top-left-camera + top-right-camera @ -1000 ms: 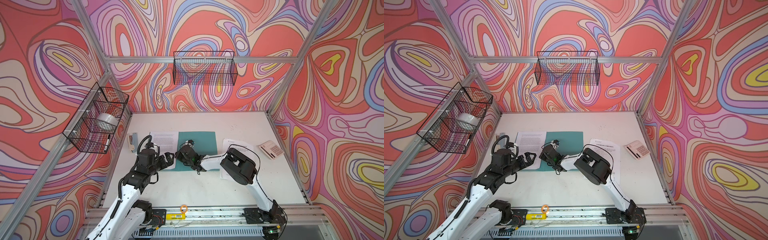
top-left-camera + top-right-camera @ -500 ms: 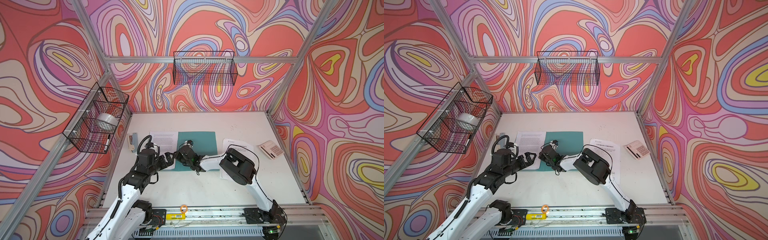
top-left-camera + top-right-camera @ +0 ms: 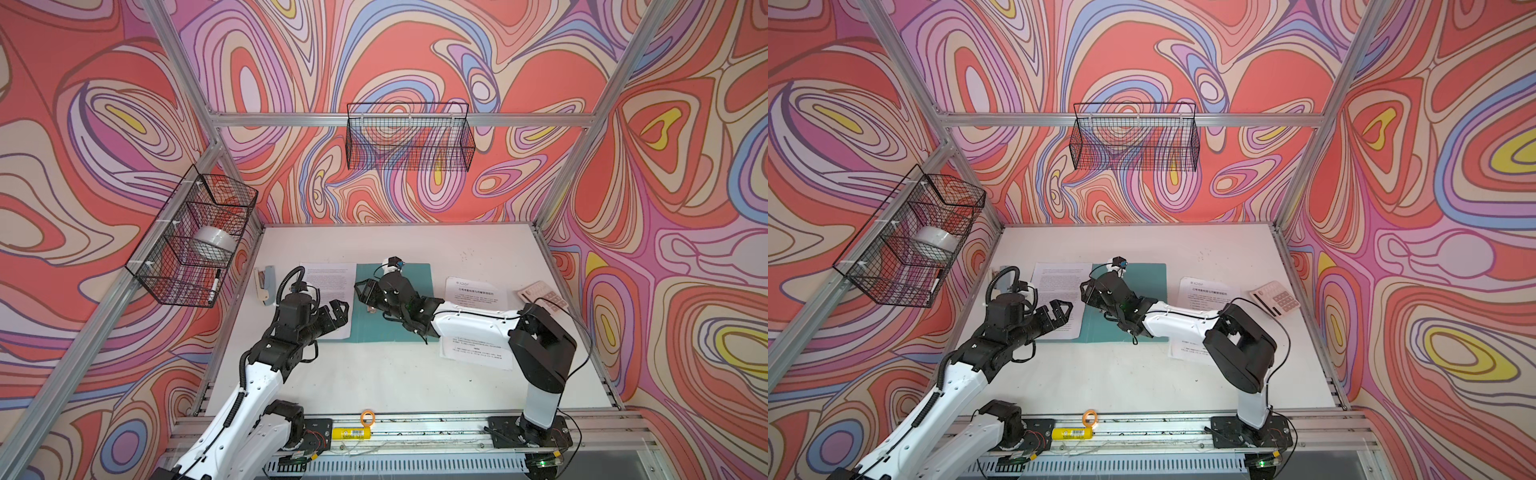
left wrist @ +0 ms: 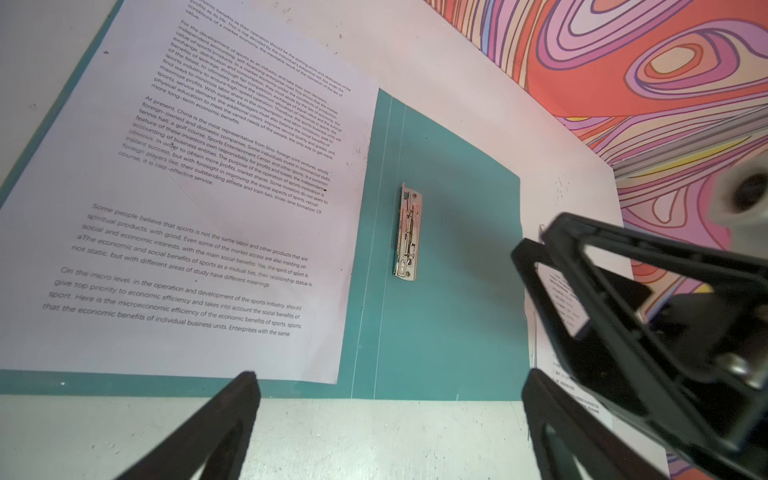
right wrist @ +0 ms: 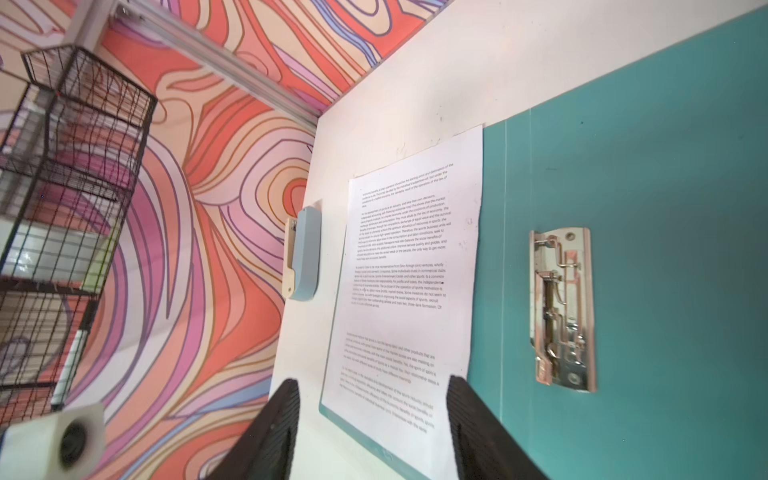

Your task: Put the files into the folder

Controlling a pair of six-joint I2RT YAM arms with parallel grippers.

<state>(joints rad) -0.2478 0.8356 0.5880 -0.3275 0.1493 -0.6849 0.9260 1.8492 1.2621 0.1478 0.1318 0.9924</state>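
The teal folder [image 3: 417, 277] lies open flat on the table, its metal clip [image 4: 407, 232] bare on the right half. One file, a densely printed white sheet [image 3: 328, 278], rests on the folder's left half. One more file lies on the table to the right of the folder, partly under the right arm. My right gripper [image 5: 372, 382] hangs open above the near part of the sheet, close to the folder's fold, with nothing between its fingers. My left gripper [image 4: 390, 378] is wide open and empty over the folder's front edge.
A grey-blue stapler [image 3: 264, 282] lies left of the folder by the left frame post. A pink calculator [image 3: 540, 293] sits at the right edge. Wire baskets hang on the left wall [image 3: 195, 245] and back wall [image 3: 409, 137].
The right gripper's jaws have gone from shut to open over the folder. The left arm has stayed almost where it was; the right has risen.
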